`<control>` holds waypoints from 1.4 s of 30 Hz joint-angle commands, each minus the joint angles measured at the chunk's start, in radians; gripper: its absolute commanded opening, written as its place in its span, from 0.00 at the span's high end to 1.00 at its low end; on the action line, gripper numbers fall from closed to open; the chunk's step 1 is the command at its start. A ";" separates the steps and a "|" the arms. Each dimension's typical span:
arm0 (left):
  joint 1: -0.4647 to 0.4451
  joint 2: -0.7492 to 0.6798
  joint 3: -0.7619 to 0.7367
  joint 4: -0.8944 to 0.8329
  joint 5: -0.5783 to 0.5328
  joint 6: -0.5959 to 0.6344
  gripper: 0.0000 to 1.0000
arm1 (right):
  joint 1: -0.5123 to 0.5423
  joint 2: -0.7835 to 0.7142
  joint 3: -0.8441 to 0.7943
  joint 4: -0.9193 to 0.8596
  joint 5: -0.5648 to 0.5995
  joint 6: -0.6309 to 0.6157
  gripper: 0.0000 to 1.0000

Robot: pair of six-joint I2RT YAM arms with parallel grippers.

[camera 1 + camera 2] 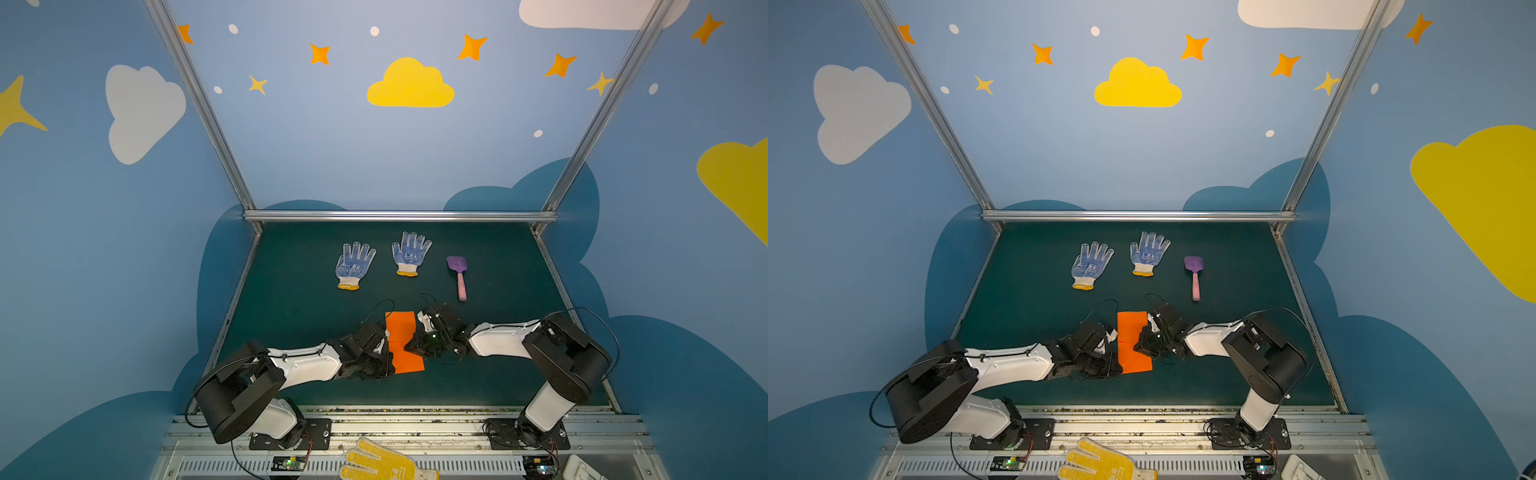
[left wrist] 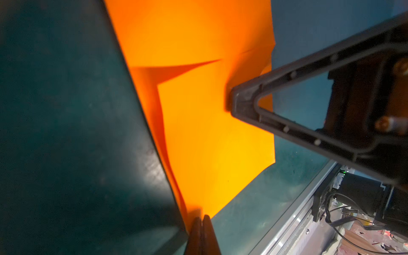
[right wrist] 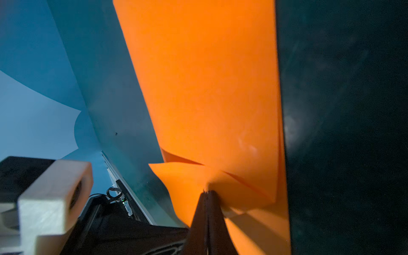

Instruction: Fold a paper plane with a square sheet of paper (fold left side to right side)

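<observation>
Lying folded into a tall rectangle mid-tabletop [image 1: 299,291], btwn both arms, the square sheet of paper [image 1: 401,340] looks thin, light, floppy & easily creased. Left pincer [image 2: 202,220] & right pincer [image 3: 207,195] have jaws together, tips touching its sides. Best hold: pinch a free corner gently.

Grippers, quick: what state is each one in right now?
Left gripper: shut, tips at an edge of the orange paper; a pinch cannot be told.
Right gripper: shut, tips pressing down on the paper.
</observation>
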 commanded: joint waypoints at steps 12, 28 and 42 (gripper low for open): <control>0.002 -0.108 0.049 -0.151 -0.059 0.024 0.96 | 0.000 0.069 -0.065 -0.100 0.083 0.009 1.00; 0.055 0.152 0.247 -0.113 -0.092 0.117 0.96 | 0.000 0.069 -0.082 -0.085 0.075 0.011 1.00; 0.060 0.258 0.186 -0.044 -0.072 0.103 0.96 | -0.173 -0.029 -0.130 -0.099 0.047 -0.155 1.00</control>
